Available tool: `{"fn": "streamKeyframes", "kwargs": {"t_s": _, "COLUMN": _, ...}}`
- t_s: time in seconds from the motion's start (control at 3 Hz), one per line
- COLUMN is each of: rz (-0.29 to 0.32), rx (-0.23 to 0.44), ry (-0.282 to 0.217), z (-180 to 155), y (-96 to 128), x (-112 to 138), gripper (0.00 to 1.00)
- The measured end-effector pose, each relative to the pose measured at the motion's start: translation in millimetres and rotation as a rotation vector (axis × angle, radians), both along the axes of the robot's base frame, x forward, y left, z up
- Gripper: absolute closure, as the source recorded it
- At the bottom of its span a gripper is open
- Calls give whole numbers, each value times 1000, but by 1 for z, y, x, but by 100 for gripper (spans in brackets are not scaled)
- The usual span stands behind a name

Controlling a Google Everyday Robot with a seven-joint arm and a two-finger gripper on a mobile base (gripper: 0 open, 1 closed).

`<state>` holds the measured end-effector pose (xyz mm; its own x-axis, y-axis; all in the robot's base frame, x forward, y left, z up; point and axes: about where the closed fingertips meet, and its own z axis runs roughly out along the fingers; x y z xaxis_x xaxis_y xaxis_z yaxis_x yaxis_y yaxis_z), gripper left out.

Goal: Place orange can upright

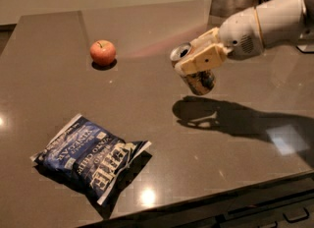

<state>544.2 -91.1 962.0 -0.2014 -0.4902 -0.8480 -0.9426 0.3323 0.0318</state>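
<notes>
Orange can [199, 81] hangs tilted above the tabletop [147, 124], silver top angled up-left, pinched in the claw [192, 59] right of centre. I judge this the carrying step. The next move calls for turning the can vertical, lowering it onto the tabletop, then letting go.

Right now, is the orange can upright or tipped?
Tipped. The gripper holds the orange can above the table, its silver top tilted up and left, with its shadow lying apart below.
</notes>
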Motion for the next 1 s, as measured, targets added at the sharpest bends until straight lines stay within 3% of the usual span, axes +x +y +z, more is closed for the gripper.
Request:
{"fn": "streamKeyframes", "kwargs": {"t_s": 0.33, "rz": -126, "rx": 150, "ry": -21, "z": -2, "y": -8, "x": 8, "gripper": 100}}
{"fn": "streamKeyframes", "kwargs": {"t_s": 1.0, "rz": -293, "rx": 355, "ry": -69, "z": -13, "y": -20, "x": 19, "gripper": 100}}
